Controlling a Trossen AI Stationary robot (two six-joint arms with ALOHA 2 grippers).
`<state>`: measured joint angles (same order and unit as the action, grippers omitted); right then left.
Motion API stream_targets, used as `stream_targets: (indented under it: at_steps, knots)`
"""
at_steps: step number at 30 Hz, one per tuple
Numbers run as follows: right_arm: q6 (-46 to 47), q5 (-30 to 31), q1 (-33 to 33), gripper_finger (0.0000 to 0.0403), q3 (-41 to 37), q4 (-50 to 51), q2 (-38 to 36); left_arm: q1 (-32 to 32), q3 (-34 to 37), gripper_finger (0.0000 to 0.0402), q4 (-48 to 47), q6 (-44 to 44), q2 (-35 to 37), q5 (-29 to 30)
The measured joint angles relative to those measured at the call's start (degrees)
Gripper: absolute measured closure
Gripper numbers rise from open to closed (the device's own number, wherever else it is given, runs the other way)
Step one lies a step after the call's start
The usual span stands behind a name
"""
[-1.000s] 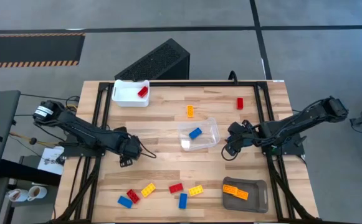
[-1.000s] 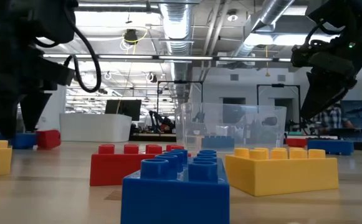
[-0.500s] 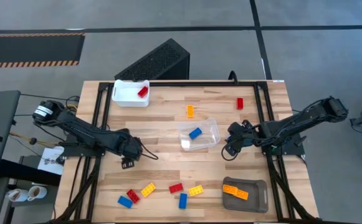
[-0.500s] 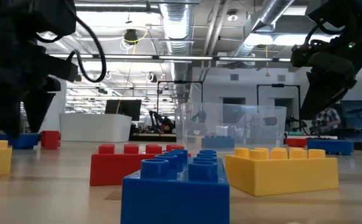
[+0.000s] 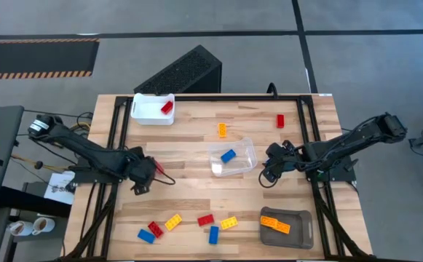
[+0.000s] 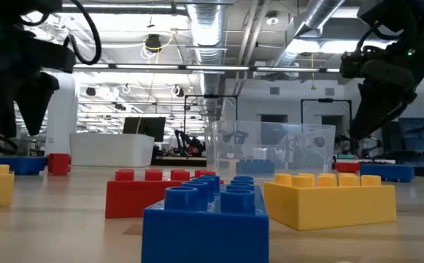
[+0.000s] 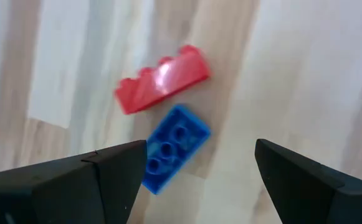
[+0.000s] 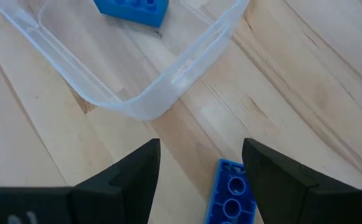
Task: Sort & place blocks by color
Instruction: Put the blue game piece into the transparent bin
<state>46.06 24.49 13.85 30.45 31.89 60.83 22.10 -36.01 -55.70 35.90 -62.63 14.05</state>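
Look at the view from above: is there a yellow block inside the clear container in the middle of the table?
No. The clear container holds only a blue block; the yellow blocks lie elsewhere on the table.

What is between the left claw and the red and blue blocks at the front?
Only bare wooden table. The high view shows the open left claw apart from the red block and blue block.

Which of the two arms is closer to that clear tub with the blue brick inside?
The right one. The right gripper hangs open just beside the clear tub, off its right edge. The left gripper is open too, well away on the tub's left.
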Motion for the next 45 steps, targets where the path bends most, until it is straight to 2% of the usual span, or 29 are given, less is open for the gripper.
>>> stream_targets:
  at_steps: [3, 6, 10, 13, 22, 25, 28, 31, 38, 45]
  knots:
    - [-0.02, 0.02, 0.0, 0.0153, 0.01, -0.72, 0.01, -0.49, 4.2, 0.0118, 2.13, 0.54, 3.03, 0.21]
    - [-0.04, 0.02, 0.0, 0.0153, 0.01, -1.17, 0.01, -1.78, 6.04, 0.0118, 3.85, 2.0, 3.59, -3.69]
    - [-0.07, 0.04, 0.0, 0.0153, 0.01, -1.22, 0.01, -1.79, 7.34, 0.0118, 7.24, 4.56, 3.33, -2.26]
    - [-0.09, 0.04, 0.0, 0.0153, 0.01, -1.17, 0.01, -1.79, 7.32, 0.0118, 9.81, 5.39, 2.29, -0.05]
    - [-1.0, 0.04, 0.0, 0.0153, 0.01, -1.33, 0.01, -1.77, 7.15, 0.0118, 10.55, 5.78, -4.26, -1.81]
    - [-1.09, 0.04, 0.0, 0.0153, 0.01, -1.32, 0.01, -1.81, 7.06, 0.0118, 12.87, 6.32, -5.6, -3.66]
    - [-1.09, 0.04, 0.0, 0.0153, 0.01, -1.32, -0.01, -1.02, 5.65, 0.0118, 17.59, 7.04, -5.88, -8.77]
    - [-1.08, 0.03, 0.0, 0.0153, 0.01, -1.3, 0.01, 0.61, 3.14, 0.0118, 16.95, 7.04, -6.08, -11.3]
    - [-1.05, -0.1, 0.0, 0.0153, 0.01, -1.52, 0.01, 3.94, -0.64, 0.0118, 17.03, 7.6, -6.0, -7.61]
    - [-1.03, -0.15, 0.0, 0.0153, 0.01, -1.54, 0.01, 4.51, 2.57, 0.0118, 13.66, 13.65, -6.01, -6.21]
